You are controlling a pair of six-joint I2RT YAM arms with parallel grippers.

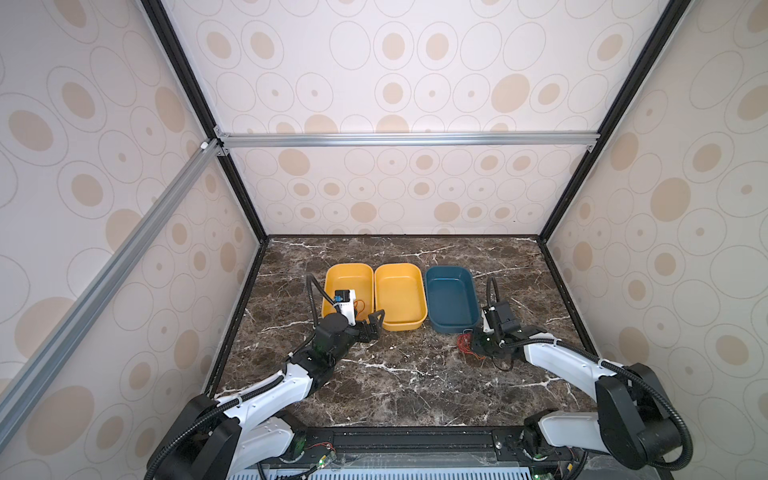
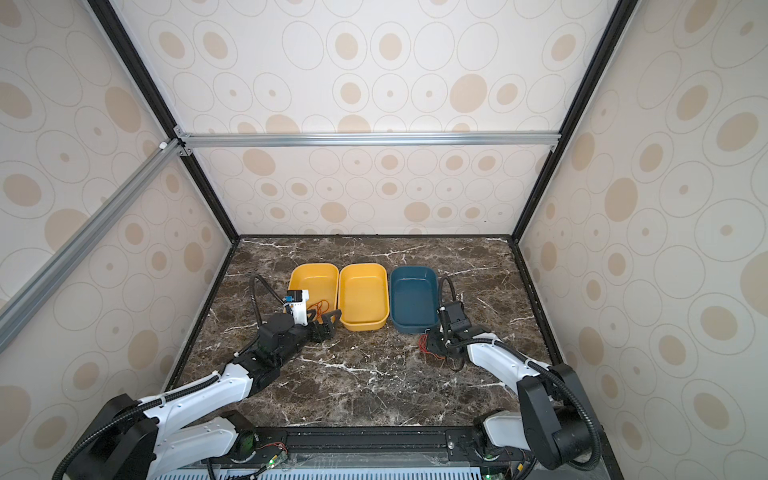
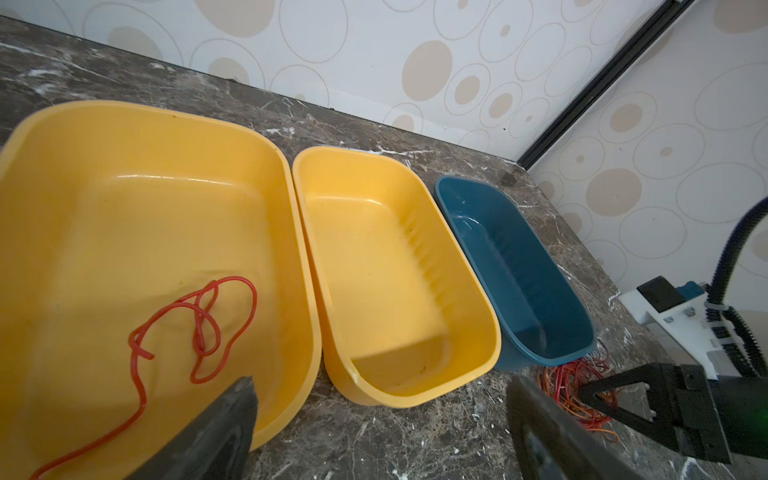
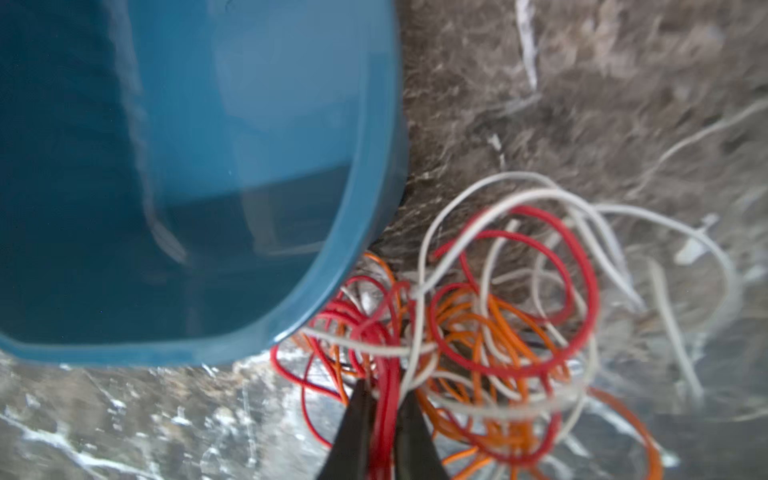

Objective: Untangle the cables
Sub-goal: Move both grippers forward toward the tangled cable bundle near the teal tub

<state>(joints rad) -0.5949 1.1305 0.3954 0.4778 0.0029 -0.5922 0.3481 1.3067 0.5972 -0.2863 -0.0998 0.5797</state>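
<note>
The cables lie as a tangle of thin red, orange and white loops on the marble, by the blue bin's near right corner. My right gripper points down into the tangle's edge. Its two dark fingers are shut on a few red strands. A single orange-red cable lies loose inside the left yellow bin. My left gripper hovers open and empty over the near rims of the two yellow bins.
Three bins stand in a row mid-table: a left yellow bin, a middle yellow bin and a blue bin. The middle and blue bins hold nothing. Patterned walls close in the back and both sides.
</note>
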